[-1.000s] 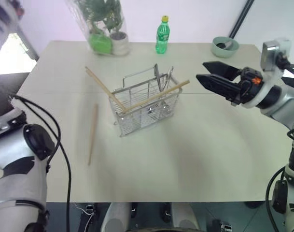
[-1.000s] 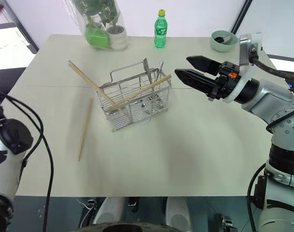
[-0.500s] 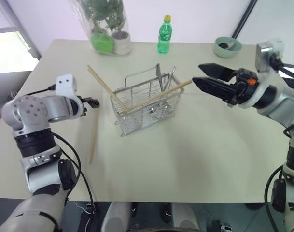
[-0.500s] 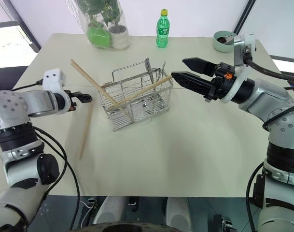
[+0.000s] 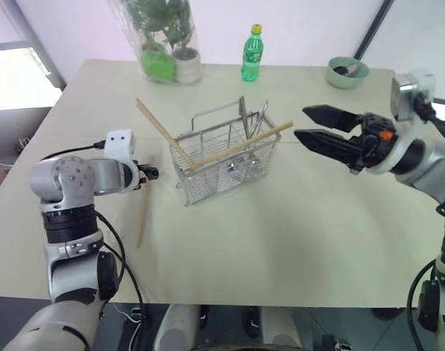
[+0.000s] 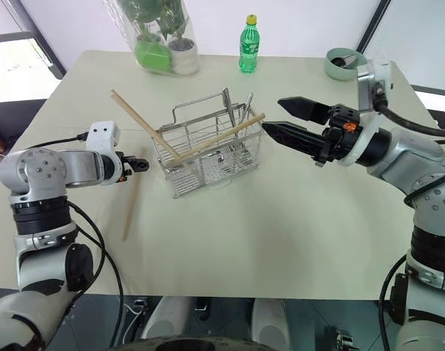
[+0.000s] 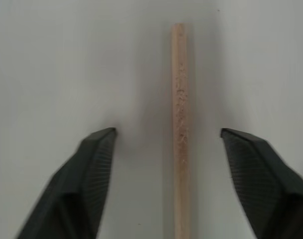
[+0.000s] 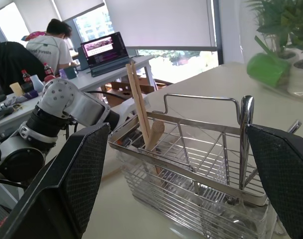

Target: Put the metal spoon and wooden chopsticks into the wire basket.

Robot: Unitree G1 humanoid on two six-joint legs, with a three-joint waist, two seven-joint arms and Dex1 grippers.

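Observation:
The wire basket point(image 5: 226, 157) stands mid-table. Two wooden chopsticks lean in it, one sticking out to the left point(image 5: 158, 129) and one lying across the rim to the right point(image 5: 248, 141). A shiny handle that looks like the metal spoon point(image 8: 245, 130) stands upright inside. Another chopstick point(image 5: 142, 210) lies flat on the table left of the basket. My left gripper point(image 5: 152, 175) is low over its far end; in the left wrist view that chopstick point(image 7: 178, 74) runs between the open fingers of my left gripper point(image 7: 166, 132), touching neither. My right gripper point(image 5: 301, 122) hovers open just right of the basket.
A green bottle point(image 5: 250, 53), a wrapped potted plant point(image 5: 164, 44) and a green bowl point(image 5: 347, 71) stand along the table's far edge. In the right wrist view, a person point(image 8: 51, 42) sits at a desk with a laptop beyond the table.
My left arm has swung down into view and brought its gripper low over the loose chopstick's far end, its fingers closer together than before. The right gripper has stayed put.

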